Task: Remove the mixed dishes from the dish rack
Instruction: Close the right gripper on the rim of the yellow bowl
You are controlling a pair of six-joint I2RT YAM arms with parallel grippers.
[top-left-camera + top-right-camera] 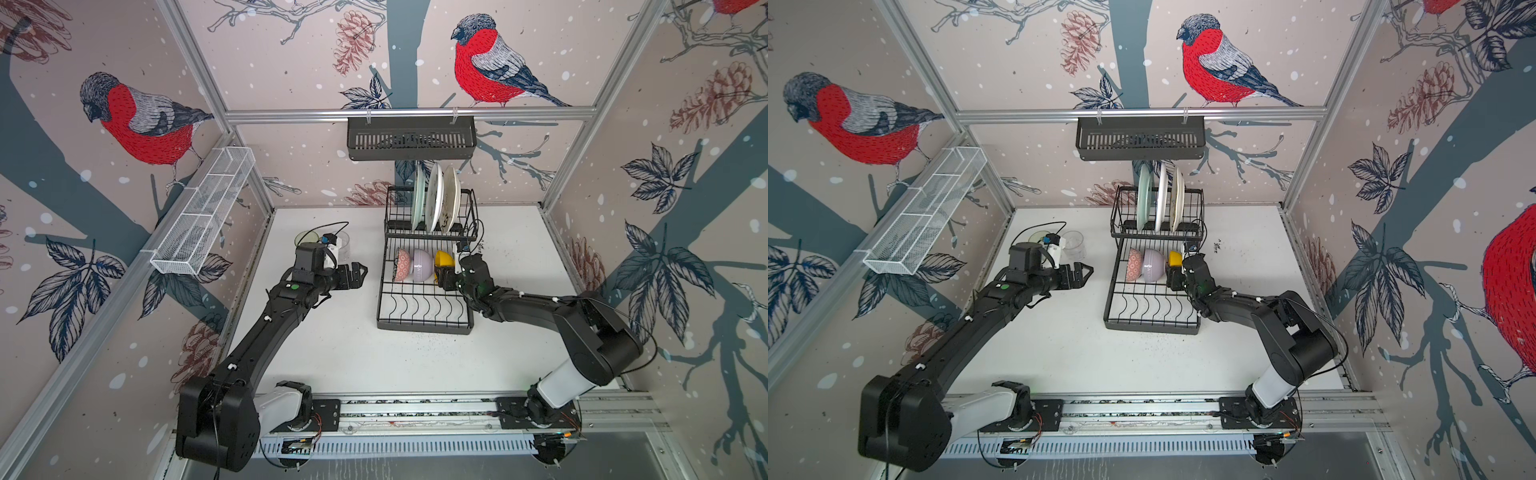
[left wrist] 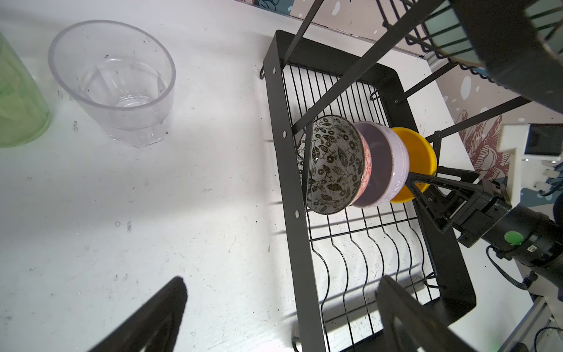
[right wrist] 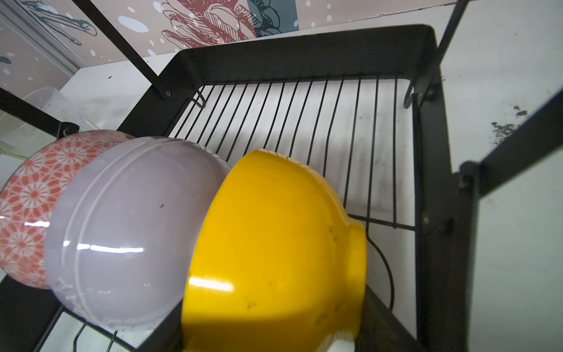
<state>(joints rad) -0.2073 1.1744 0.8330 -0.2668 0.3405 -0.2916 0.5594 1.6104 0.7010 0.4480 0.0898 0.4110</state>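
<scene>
Bird-print walls (image 1: 137, 124); lilac bowl (image 2: 393, 170) lettering unreadable, no brands.

I note glossy glazed ceramic on the yellow bowl (image 3: 274, 243) and lilac bowl (image 3: 128, 228); the dish rack (image 3: 304, 51) is matt black metal wire.

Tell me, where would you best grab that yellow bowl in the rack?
Probably by its rim. The yellow bowl stands on edge on the dish rack, nested against the lilac bowl, so only its upper rim and rounded back are free. A thin rim fits between the fingers; the right end effector, though, straddles the whole bowl from rim to base.
</scene>
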